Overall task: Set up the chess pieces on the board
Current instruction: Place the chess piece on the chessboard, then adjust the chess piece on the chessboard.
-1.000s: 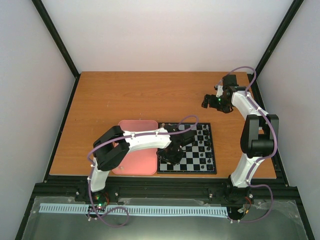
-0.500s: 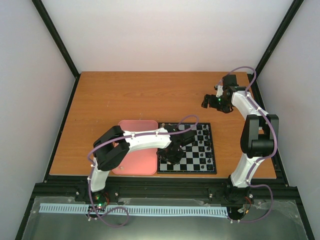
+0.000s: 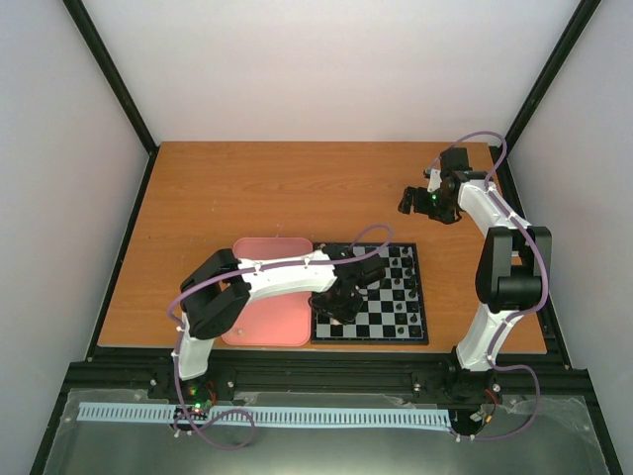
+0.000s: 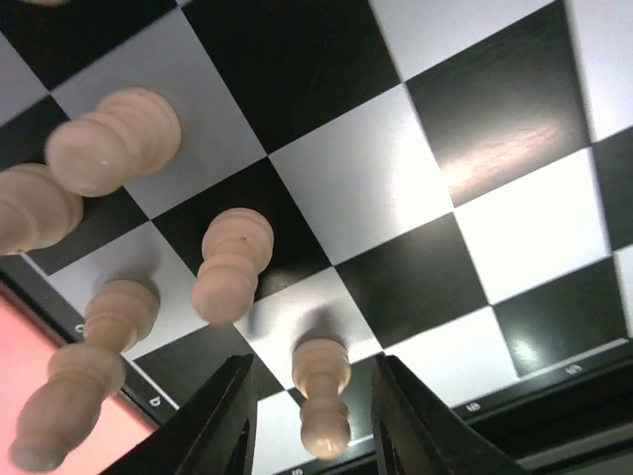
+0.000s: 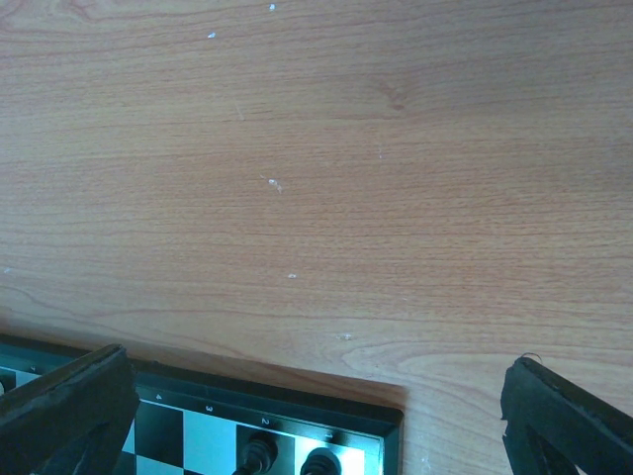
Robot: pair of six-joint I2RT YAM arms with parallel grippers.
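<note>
Slightly back moved the left arm [image 3: 277,277], and the left pincer [image 4: 313,368] loosened. Over the table [image 3: 247,188] the right pincer [image 5: 316,401] hung wide apart. At the board's [image 3: 393,324] near-left corner the left pincer stood narrowly spread around one upright cream pawn [image 4: 323,406], without touching; a crooked lift could topple it or its neighbours [image 4: 229,267].

The board [image 4: 396,178] is glossy and smooth, with glare on its squares. The pieces [image 4: 232,262] look matt and smooth. The table [image 5: 316,178] is grained wood. The tray [image 3: 277,325] looks matt.
</note>
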